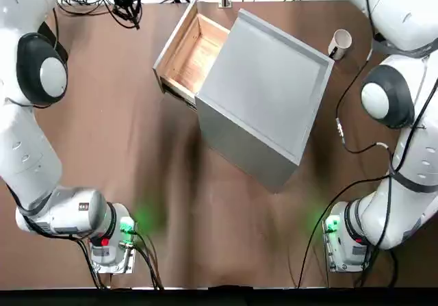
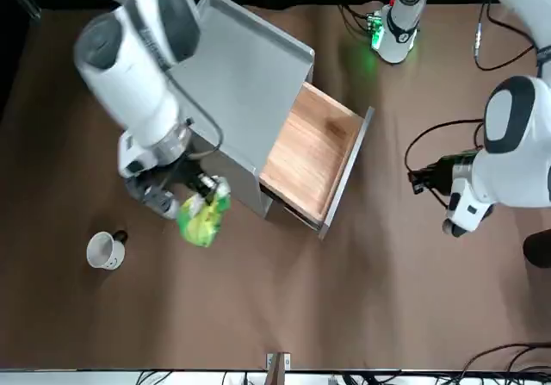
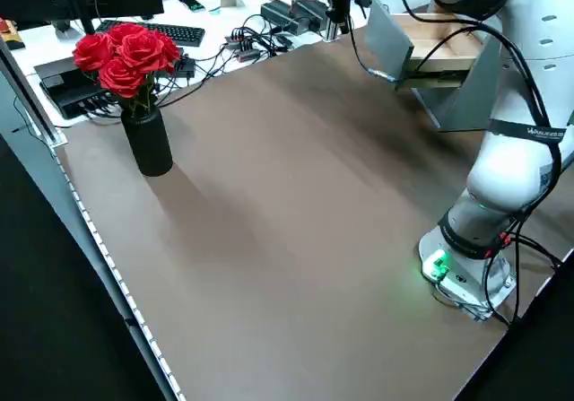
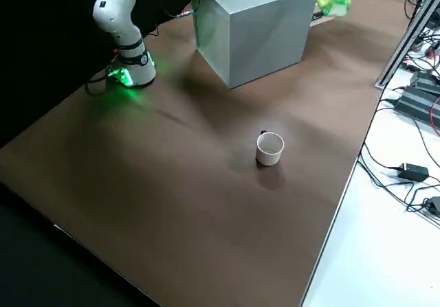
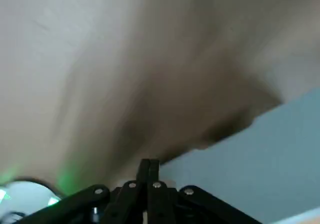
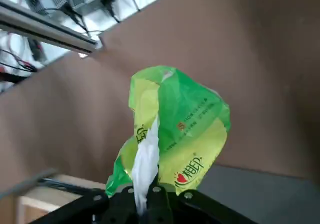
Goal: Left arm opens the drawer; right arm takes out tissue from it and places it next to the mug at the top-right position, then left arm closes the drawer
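The right jaws [image 6: 148, 194] were closed on the tissue [image 6: 175, 129] beyond the cabinet's edge, presumably for transfer to the mug [image 4: 269, 148], while the left jaws [image 5: 149, 166], closed and empty, waited aside; the right wrist view showed the grip, which the top view did not.

1. The top camera looked down from overhead; the front camera faced the robot, and both shared the cabinet [image 1: 267, 94].
2. Side cameras looked diagonally down, the mug [image 4: 269, 148] right of centre in the right one.
3. Wrist cameras looked closely past their fingers, at bottom centre.
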{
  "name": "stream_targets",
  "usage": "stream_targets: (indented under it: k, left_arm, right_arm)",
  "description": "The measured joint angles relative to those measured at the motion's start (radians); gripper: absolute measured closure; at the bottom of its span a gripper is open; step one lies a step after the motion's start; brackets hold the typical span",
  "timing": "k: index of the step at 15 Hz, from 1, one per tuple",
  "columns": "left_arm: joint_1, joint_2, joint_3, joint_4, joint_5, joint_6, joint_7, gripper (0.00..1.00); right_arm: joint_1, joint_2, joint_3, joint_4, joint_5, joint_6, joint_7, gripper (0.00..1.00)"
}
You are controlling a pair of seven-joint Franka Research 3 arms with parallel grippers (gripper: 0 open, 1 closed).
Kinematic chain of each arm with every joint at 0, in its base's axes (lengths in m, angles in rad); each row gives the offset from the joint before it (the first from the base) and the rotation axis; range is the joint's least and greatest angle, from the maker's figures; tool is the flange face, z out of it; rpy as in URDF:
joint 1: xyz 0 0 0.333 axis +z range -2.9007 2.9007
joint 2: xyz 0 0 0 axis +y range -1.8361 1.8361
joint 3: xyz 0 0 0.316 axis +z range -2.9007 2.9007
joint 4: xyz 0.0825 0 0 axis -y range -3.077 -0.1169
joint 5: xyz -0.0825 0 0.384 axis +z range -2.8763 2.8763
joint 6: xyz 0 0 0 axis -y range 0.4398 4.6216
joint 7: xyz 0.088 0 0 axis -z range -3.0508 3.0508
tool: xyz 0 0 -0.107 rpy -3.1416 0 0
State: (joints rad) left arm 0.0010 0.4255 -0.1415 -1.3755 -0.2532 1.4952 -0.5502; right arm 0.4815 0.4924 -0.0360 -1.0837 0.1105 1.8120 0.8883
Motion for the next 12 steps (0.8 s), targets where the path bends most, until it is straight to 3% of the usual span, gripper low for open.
stream_targets:
  k: [3, 8, 12]
  left_arm:
    - [-0.006, 0.056, 0.000, -0.001, -0.182, 0.032, -0.111, 0.99]
    - [-0.083, 0.121, -0.003, -0.001, -0.284, 0.084, -0.235, 0.99]
    - [-0.122, 0.131, -0.005, -0.001, -0.348, 0.090, -0.277, 0.99]
  right_arm:
    - [-0.157, -0.003, -0.002, -0.002, 0.027, -0.124, -0.285, 0.98]
    - [-0.369, -0.003, -0.003, -0.089, 0.069, -0.155, -0.700, 0.98]
    - [-0.475, 0.031, -0.003, -0.162, 0.075, -0.129, -0.991, 0.98]
